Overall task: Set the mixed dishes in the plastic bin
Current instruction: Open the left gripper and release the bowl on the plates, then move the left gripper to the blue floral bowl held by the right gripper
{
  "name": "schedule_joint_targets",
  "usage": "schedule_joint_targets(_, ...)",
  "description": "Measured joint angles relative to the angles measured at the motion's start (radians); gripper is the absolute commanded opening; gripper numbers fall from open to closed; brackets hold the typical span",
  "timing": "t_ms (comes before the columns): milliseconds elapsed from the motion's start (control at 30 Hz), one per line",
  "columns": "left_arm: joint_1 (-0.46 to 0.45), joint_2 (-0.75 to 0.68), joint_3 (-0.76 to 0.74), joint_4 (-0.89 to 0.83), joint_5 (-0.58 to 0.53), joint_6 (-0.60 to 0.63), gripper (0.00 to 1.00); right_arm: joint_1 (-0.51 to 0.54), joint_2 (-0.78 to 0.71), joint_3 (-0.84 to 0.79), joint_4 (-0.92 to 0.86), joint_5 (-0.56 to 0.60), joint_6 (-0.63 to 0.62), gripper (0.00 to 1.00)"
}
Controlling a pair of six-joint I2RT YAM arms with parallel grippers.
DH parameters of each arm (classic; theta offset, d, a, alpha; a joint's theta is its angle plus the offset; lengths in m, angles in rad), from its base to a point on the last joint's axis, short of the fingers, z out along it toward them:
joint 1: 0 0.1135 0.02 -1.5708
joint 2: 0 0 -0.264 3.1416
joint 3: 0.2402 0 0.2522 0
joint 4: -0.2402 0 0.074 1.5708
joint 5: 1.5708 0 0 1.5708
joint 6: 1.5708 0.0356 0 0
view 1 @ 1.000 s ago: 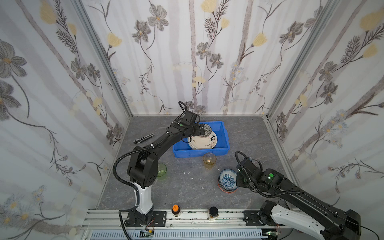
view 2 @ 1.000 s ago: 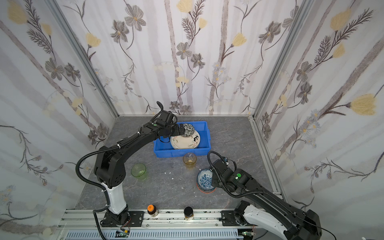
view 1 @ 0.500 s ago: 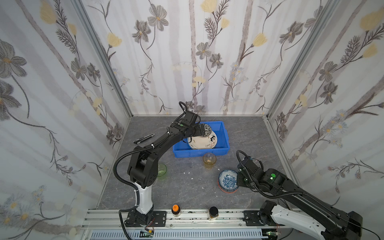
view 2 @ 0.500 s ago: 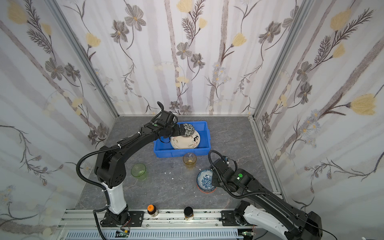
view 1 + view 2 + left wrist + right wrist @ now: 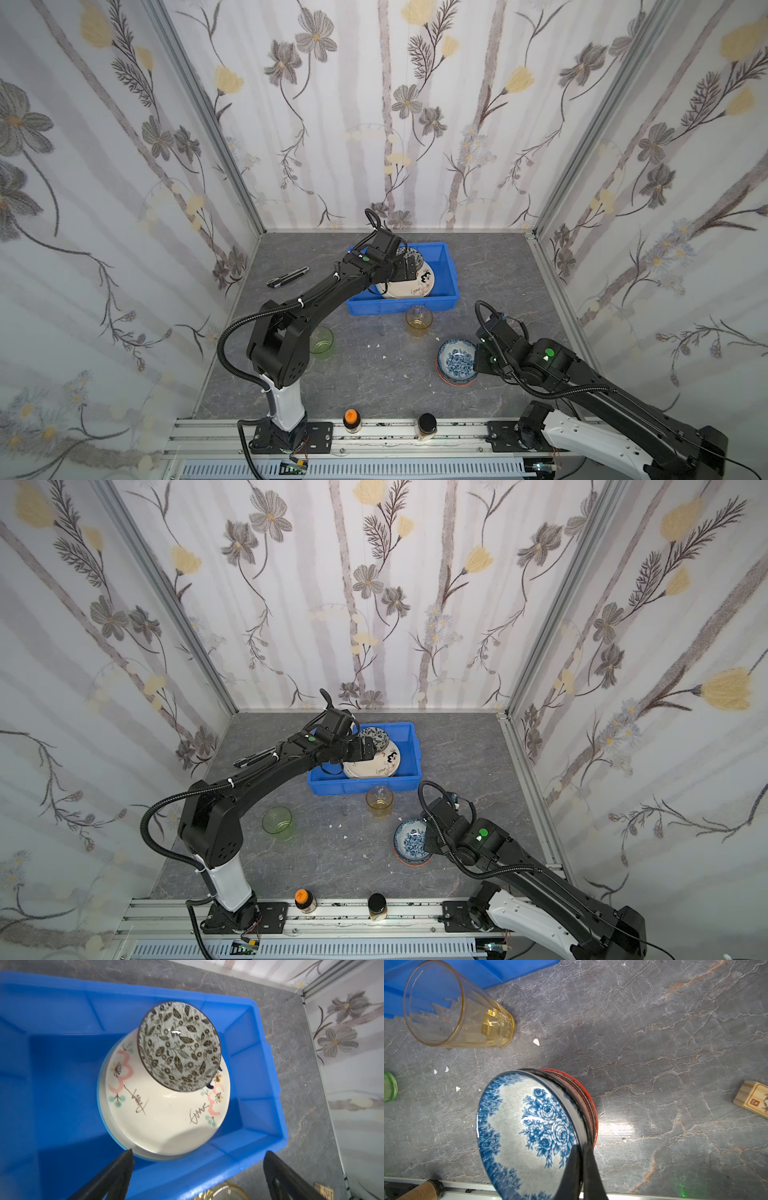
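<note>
Bin (image 5: 399,306): 1, holding 1 leaf bowl (image 5: 178,1047) on plates (image 5: 166,1124). Desk (image 5: 374,386): 2 tumblers (image 5: 419,322), 3 nested bowls (image 5: 590,1103). Left gripper (image 5: 198,1152) wide open, empty; right gripper (image 5: 582,1146) clamped on blue bowl (image 5: 527,1132).

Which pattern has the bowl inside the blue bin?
The bowl: dark leaves on white; left wrist view.

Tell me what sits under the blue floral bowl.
An orange-red bowl with a dark-rimmed one in it lies under the blue floral bowl, only its rim and outer side showing. Its inside and the table beneath are covered.
</note>
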Motion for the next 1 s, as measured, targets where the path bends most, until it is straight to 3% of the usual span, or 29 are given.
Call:
schedule_joint_targets(500, -0.199, -0.214, -0.181, -0.019, 0.023, -0.078, 0.98, -0.03, -0.053, 0.047, -0.015, 0.002, -0.017, 0.0)
schedule_joint_targets(1000, -0.386, -0.181, -0.203, -0.035, 0.077, -0.156, 0.84, -0.122, -0.047, 0.087, -0.009, -0.013, -0.124, 0.0)
